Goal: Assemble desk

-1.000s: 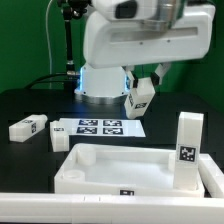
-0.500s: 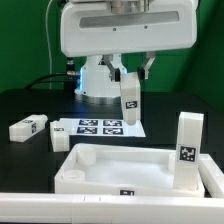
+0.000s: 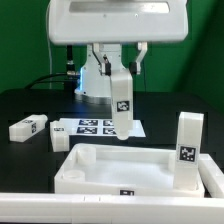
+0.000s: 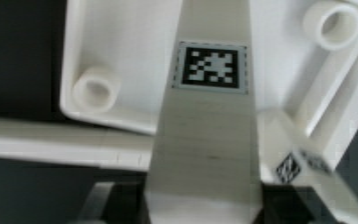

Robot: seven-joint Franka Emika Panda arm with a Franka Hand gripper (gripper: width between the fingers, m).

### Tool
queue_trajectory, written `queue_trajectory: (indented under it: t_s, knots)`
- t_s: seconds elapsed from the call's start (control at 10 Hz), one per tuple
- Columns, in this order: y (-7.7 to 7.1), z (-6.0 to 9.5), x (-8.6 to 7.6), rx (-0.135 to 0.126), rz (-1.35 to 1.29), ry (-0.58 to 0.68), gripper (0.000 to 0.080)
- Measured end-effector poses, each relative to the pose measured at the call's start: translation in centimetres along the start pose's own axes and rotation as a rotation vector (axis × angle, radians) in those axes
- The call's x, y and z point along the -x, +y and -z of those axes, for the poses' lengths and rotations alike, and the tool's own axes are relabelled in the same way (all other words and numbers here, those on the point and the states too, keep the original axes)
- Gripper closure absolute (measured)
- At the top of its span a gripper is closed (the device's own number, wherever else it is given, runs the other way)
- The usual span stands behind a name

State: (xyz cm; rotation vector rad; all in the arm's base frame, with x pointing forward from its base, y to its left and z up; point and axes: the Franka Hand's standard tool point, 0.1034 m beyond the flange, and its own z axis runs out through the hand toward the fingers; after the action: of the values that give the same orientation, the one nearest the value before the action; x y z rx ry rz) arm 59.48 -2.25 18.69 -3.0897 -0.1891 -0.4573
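- The black bench [image 3: 20,105] carries every loose part and the arm's base.
- The robot arm [image 3: 115,20] fills the top of the exterior view, hanging over the rear half of the bench.
- The desk top [image 3: 110,172], a white rimmed tray, lies open side up on the near part of the bench. In the wrist view 2 round sockets show in corners of it.
- The marker board [image 3: 90,127] lies flat just behind the tray.
- The upright leg [image 3: 187,148] stands in the tray's corner at the exterior view's right, with its tag facing the camera.
- The held leg [image 3: 120,100] hangs clear of the bench over the marker board. It is nearly vertical, slightly tilted, with its tag facing the camera.
- The outer leg [image 3: 30,127] lies on its side at the exterior view's left.
- The inner leg [image 3: 60,136] lies between the outer leg and the marker board, just beside the board's edge.
- The end effector [image 3: 120,64] is closed on the held leg's top end, its jaws only as far apart as the block is wide. The black pads show on both sides of the leg and probably press 2 opposite faces.
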Motion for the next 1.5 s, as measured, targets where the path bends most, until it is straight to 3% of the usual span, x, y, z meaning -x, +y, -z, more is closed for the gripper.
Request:
queue_trajectory:
  t_s: [0.2, 0.4, 0.7, 1.0, 1.1, 1.2, 1.5]
  knots:
    - [0.8, -0.3, 0.3, 0.043, 0.007, 0.111, 0.0511]
    - [1.4, -1.1, 0.4, 0.050, 0.011, 0.101, 0.0511]
    - [3.4, -1.4, -2.2, 0.051, 0.031, 0.086, 0.0511]
    - [3.7, -1.5, -2.2, 0.067, 0.032, 0.113, 0.0511]
    - [4.2, -1.5, -2.6, 0.083, 0.055, 0.137, 0.0511]
    - [5.6, -1.9, -3.0, 0.118, 0.077, 0.178, 0.0511]
    - [6.5, -2.5, -3.2, 0.108, 0.065, 0.146, 0.0511]
